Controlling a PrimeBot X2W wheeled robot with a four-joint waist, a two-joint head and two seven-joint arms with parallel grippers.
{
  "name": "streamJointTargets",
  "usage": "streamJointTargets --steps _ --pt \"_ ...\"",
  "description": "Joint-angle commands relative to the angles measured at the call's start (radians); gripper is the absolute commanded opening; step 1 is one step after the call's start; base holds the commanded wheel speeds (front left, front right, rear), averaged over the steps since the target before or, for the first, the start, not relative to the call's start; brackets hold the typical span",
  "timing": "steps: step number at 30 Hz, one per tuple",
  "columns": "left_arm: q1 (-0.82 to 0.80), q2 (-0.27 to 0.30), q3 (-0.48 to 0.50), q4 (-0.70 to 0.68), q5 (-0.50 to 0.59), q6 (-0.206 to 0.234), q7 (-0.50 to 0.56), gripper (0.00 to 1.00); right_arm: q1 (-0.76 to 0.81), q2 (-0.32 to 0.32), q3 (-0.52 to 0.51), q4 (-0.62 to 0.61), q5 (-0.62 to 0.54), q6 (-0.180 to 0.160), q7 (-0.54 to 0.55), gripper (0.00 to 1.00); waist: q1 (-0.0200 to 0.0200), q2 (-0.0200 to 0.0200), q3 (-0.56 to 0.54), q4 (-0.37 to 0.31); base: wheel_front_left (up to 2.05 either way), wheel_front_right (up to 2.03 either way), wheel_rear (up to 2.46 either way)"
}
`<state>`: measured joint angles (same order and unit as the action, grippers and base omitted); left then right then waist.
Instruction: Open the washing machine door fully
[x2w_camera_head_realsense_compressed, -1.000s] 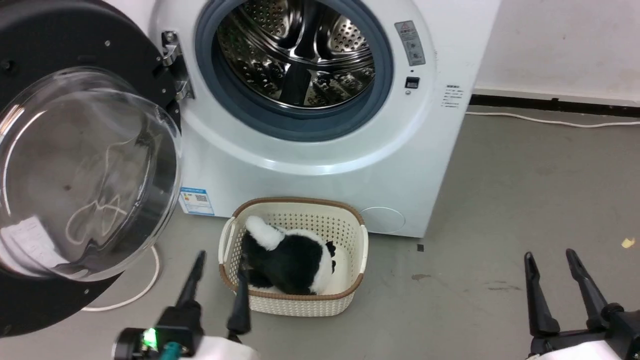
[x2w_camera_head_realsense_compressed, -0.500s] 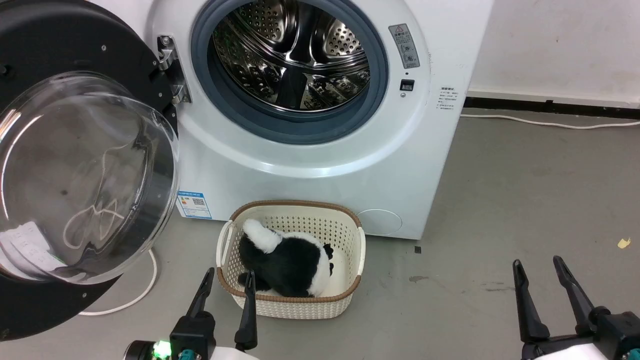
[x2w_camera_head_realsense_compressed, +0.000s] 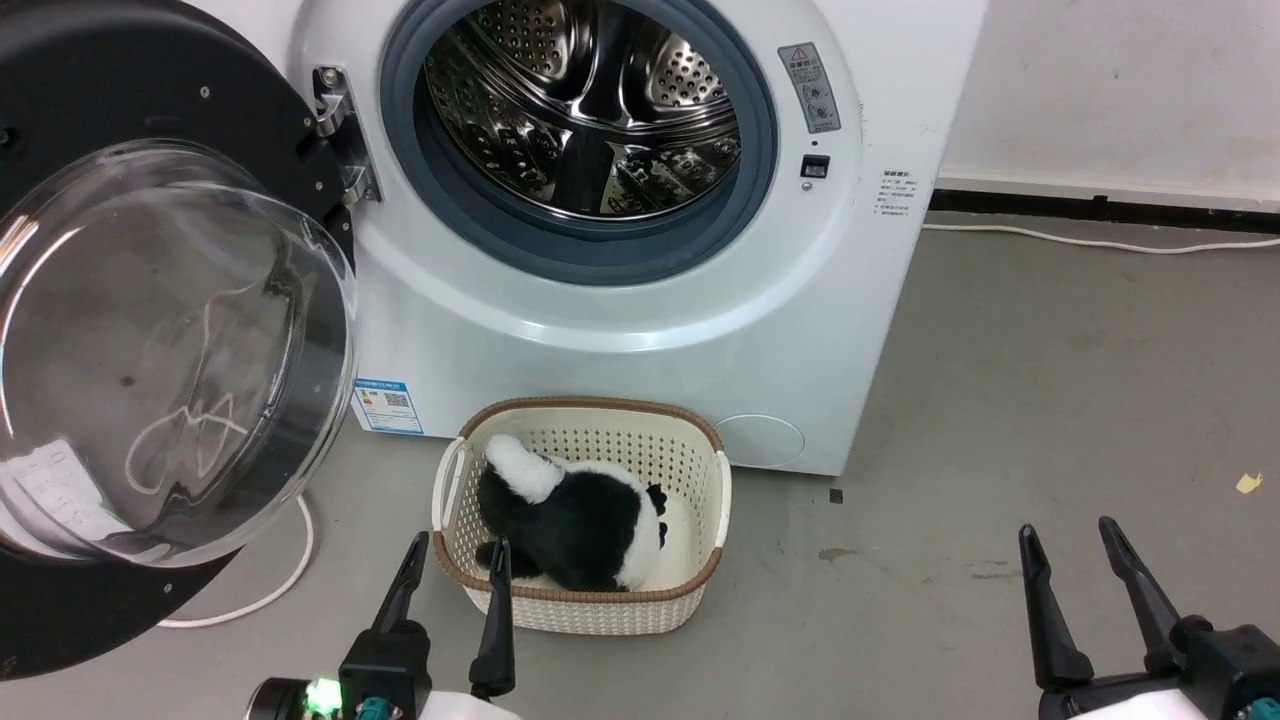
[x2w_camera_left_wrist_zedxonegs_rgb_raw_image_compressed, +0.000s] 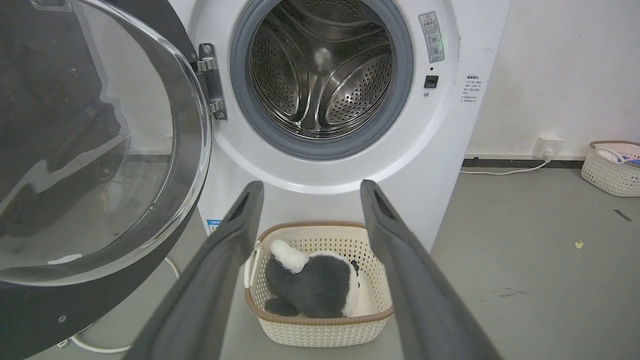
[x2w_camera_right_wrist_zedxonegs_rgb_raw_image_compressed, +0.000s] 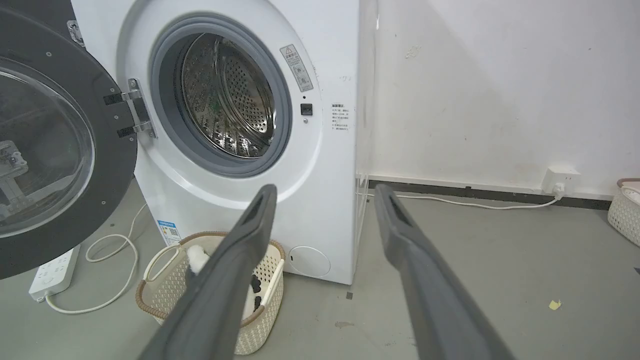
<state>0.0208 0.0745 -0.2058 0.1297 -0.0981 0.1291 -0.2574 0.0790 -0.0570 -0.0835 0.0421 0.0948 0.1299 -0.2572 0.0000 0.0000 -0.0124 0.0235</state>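
Now, floor (x2w_camera_head_realsense_compressed: 1050, 350): grey concrete, white wall (x2w_camera_head_realsense_compressed: 1120, 80) behind.
Washer: 1 washing machine (x2w_camera_head_realsense_compressed: 600, 370), drum exposed.
Door: 1 washing machine door (x2w_camera_head_realsense_compressed: 120, 90), swung wide on the left hinge.
Baskets: 2; near basket (x2w_camera_head_realsense_compressed: 590, 610) w/ plush toy (x2w_camera_head_realsense_compressed: 570, 520), far basket (x2w_camera_left_wrist_zedxonegs_rgb_raw_image_compressed: 612, 170) by wall.
Grippers: 2; left gripper (x2w_camera_head_realsense_compressed: 460, 543), right gripper (x2w_camera_head_realsense_compressed: 1067, 530), fingers apart, empty.

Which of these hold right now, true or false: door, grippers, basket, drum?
1. The washing machine door stands swung open. True.
2. The left gripper is shut on the door. False: it is open, holding nothing, beside the basket.
3. The basket holds a black-and-white plush toy. True.
4. The drum is packed with laundry. False: bare steel shows inside.
5. The right gripper is open. True.
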Motion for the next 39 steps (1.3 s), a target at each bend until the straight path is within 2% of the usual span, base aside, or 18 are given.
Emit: streamJointTargets --steps 1,2,39 --pt "-0.005 -0.005 0.006 -0.005 0.009 -0.004 -0.004 1.00 0.015 0.006 0.002 0.004 0.000 0.001 -0.005 1.00 0.0000 0.0000 0.000 0.001 0.00 0.00 0.00" --pt "0.000 0.000 0.002 -0.003 0.003 0.000 0.000 0.00 0.000 0.000 0.000 0.002 0.000 0.000 0.000 0.00 0.0000 0.0000 0.001 0.001 0.00 0.00 0.00" --pt "-0.006 -0.007 0.061 -0.041 0.033 -0.038 0.078 0.00 -0.025 0.002 0.024 -0.011 -0.028 0.000 0.077 0.00 0.0000 0.0000 0.004 -0.006 0.00 0.00 0.00"
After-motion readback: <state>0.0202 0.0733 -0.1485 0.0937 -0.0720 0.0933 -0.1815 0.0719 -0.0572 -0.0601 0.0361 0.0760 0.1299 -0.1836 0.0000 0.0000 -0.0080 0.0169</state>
